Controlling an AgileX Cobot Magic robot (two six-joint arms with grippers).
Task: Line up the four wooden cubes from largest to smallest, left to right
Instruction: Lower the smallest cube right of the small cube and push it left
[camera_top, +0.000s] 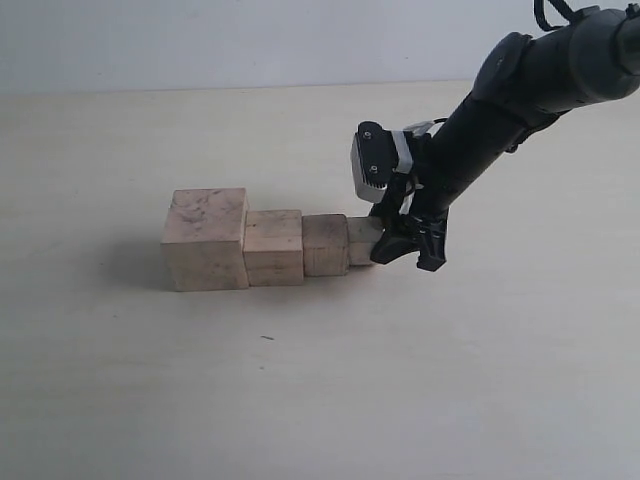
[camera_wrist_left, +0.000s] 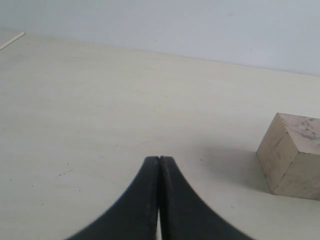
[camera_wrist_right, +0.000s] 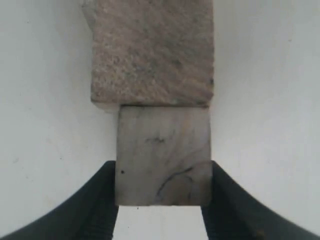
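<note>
The left gripper (camera_wrist_left: 159, 159) has its black jaws pressed together with nothing between them. It hovers over the bare pale cream counter (camera_top: 300, 400), and its wrist view shows a single beige cube (camera_wrist_left: 292, 155) standing well apart from the tips. I cannot tell which of the four it is. The right gripper (camera_top: 408, 255) has its jaws spread and clamped on the two opposite sides of the smallest cube.

The four cubes stand in one row, roughly parallel to the counter's far edge and well in from it. Each touches its neighbour.

- **Far left:** the largest pale beige, faintly mottled wooden cube (camera_top: 205, 240), with a shadow on the counter at its left.
- **Next:** the second-largest beige wooden cube (camera_top: 273, 247).
- **Then:** the third, smaller beige wooden cube (camera_top: 325, 245).
- **Right end:** the smallest beige wooden cube (camera_top: 362, 240), resting on the counter between the right gripper's black fingers (camera_wrist_right: 100, 205).

In the right wrist view the smallest cube's face sits flush against the third cube, a little off centre on it. The right arm reaches down from the counter's far right corner.
</note>
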